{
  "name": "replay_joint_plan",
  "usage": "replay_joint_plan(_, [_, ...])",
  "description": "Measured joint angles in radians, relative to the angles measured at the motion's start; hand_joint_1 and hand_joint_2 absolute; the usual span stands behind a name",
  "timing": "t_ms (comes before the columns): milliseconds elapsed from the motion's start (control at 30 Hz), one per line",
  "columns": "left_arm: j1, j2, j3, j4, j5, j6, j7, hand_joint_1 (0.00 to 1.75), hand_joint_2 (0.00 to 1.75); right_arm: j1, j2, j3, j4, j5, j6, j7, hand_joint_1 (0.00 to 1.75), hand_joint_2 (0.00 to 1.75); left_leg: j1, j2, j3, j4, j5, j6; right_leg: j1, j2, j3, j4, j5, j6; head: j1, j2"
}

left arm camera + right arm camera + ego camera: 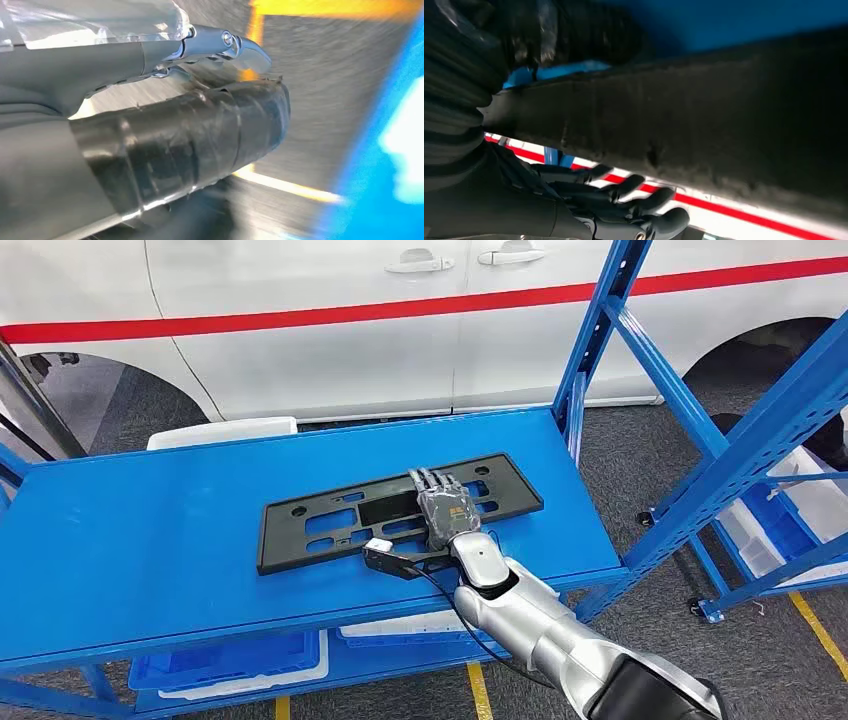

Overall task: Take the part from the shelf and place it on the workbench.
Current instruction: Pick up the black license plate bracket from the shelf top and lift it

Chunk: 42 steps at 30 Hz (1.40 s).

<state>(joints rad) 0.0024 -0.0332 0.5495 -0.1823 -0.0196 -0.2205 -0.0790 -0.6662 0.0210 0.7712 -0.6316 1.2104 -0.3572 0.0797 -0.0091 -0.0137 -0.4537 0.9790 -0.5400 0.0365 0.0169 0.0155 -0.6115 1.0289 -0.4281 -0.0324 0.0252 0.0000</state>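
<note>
On the far left of the head view, a white plastic bin (222, 430) peeks out behind the back edge of the blue metal shelf (130, 540), and blue plastic crates (235, 660) sit on the lower tier beneath it. My left hand (150, 145) hangs over grey floor crossed by yellow tape lines; in its wrist view I can make out the grey cover and the dark, tape-wrapped thumb, but the picture is blurred and I cannot tell whether my fingers there are apart or curled. Moving toward the middle of the shelf top, the long flat black plastic part with rectangular cut-outs (400, 510) lies flat on the blue surface, angled slightly, nearer the right end. My right hand (446, 508) rests on top of the part's right half, palm down, fingers (639, 185) closed on it, gripping it. A small black and white device on a cable (385, 555) sits at my wrist, at the part's near edge. Behind the shelf stands a white vehicle with a red stripe (400, 310). To the right, blue diagonal shelf uprights (690, 400) rise beside the top.
</note>
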Motion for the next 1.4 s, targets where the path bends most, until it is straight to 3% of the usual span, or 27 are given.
replay_joint_plan(67, [0.002, 0.005, -0.081, 0.0, 0.123, 0.005, 0.001, 0.0, 0.0, -0.001, 0.002, 0.0, 0.012, -0.002, -0.001, -0.003, 1.75, 1.75, 0.0, 0.0, 0.0, 0.0, 0.0, 0.0, 0.0, 0.0, 0.001, 0.0, 0.0, 0.0, 0.0, 0.0])
replay_joint_plan(133, [0.003, 0.015, -0.225, 0.0, 0.271, 0.012, 0.003, 0.0, 0.0, -0.002, 0.003, -0.001, 0.029, -0.006, -0.005, -0.009, 1.75, 1.75, 0.0, -0.001, 0.001, 0.0, 0.0, 0.0, 0.0, -0.001, 0.002, 0.0, 0.0, 0.0, 0.0, 0.0])
replay_joint_plan(267, [0.011, 0.022, -0.389, 0.002, 0.251, 0.016, 0.004, 0.0, 1.75, 0.001, 0.001, -0.008, 0.04, -0.014, -0.017, -0.017, 1.75, 1.75, -0.001, 0.001, 0.005, 0.0, 0.0, 0.0, 0.0, 0.001, 0.006, 0.0, 0.0, 0.0, 0.0, 0.0])
replay_joint_plan(433, [0.017, 0.026, -0.459, 0.005, 0.251, 0.018, -0.011, 0.0, 1.75, 0.023, -0.013, -0.027, 0.007, -0.021, -0.017, -0.024, 1.75, 1.75, -0.001, 0.001, 0.007, 0.0, -0.001, 0.0, 0.0, 0.001, 0.009, -0.001, 0.0, 0.0, 0.0, 0.0])
replay_joint_plan(867, [0.019, 0.028, -0.511, 0.005, 0.242, 0.015, -0.042, 0.0, 1.75, 0.109, -0.059, -0.073, -0.163, -0.031, -0.012, -0.041, 1.75, 1.75, -0.001, 0.001, 0.007, 0.0, -0.001, 0.0, -0.001, 0.0, 0.008, -0.001, 0.0, 0.0, 0.0, 0.0])
replay_joint_plan(1033, [0.024, 0.028, -0.511, 0.006, 0.251, 0.021, -0.061, 0.0, 1.75, 0.174, -0.11, -0.114, -0.346, -0.052, -0.031, -0.044, 1.75, 1.75, -0.001, 0.0, 0.003, 0.0, -0.001, 0.0, -0.001, 0.0, 0.005, -0.001, 0.0, 0.0, 0.0, 0.0])
replay_joint_plan(1200, [0.032, 0.028, -0.511, 0.014, 0.252, 0.068, -0.022, 0.0, 1.75, 0.241, -0.169, -0.169, -0.591, -0.111, -0.052, -0.087, 1.75, 1.75, -0.001, 0.001, 0.001, 0.0, -0.002, 0.0, -0.001, 0.0, 0.003, -0.001, 0.0, 0.0, 0.0, 0.0])
replay_joint_plan(1400, [0.036, 0.029, -0.511, 0.018, 0.251, 0.107, 0.028, 0.0, 1.75, 0.272, -0.202, -0.202, -0.75, -0.132, -0.065, -0.125, 1.75, 1.75, -0.005, 0.001, -0.003, 0.007, -0.003, 0.003, -0.004, 0.001, -0.001, -0.003, 0.003, 0.006, 0.0, 0.0])
